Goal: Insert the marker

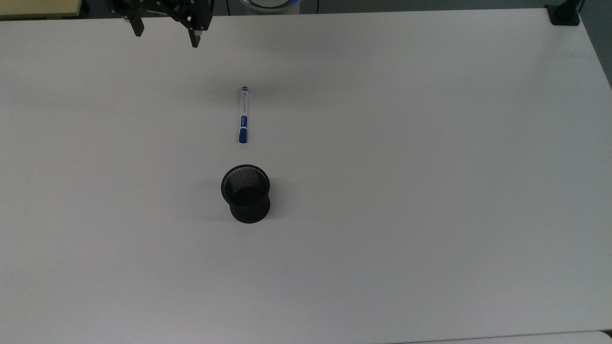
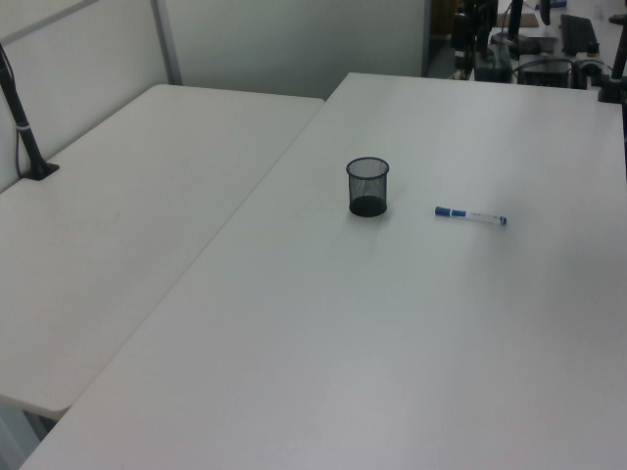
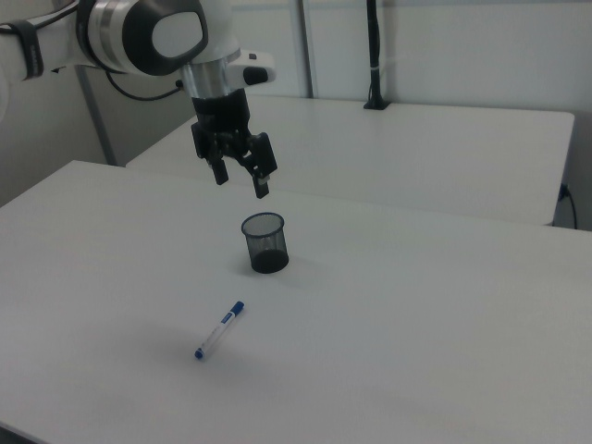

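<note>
White table [image 1: 430,191]: marker [image 1: 243,114] lies flat, well apart from raised jaws, spread wide, empty.

the arm [image 3: 120,35] reaches in from the right view's upper left, its white links with dark joint covers bending at the wrist so that the black gripper [image 3: 242,182] points downward, held in the air and tilted a little toward the right view's right. the gripper's two black fingers [image 3: 262,188] stand spread apart with a clear gap between them and nothing in it. in the top view the gripper [image 1: 166,38] sits at the upper left edge, fingers pointing down the frame.
</note>
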You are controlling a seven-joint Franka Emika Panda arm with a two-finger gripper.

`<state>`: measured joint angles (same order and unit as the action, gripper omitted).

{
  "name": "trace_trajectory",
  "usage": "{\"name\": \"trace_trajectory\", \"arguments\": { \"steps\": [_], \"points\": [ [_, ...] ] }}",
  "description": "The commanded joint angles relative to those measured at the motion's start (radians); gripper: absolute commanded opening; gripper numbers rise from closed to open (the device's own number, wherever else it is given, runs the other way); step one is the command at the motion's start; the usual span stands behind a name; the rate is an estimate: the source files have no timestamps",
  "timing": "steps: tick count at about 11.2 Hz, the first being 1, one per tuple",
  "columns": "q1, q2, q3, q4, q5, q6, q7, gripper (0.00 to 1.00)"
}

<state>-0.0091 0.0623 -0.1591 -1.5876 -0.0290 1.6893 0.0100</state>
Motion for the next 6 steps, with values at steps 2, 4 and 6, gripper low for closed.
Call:
{"name": "trace_trajectory", "arguments": {
  "steps": [2,4,6],
  "points": [
    [-0.005,0.004,-0.002,0.020,0.006,-0.014,-0.013,1.00],
    [-0.005,0.008,-0.004,0.021,0.007,-0.010,-0.013,1.00],
    [-0.003,0.011,-0.004,0.023,0.014,-0.011,-0.012,1.00]
  ]
}}
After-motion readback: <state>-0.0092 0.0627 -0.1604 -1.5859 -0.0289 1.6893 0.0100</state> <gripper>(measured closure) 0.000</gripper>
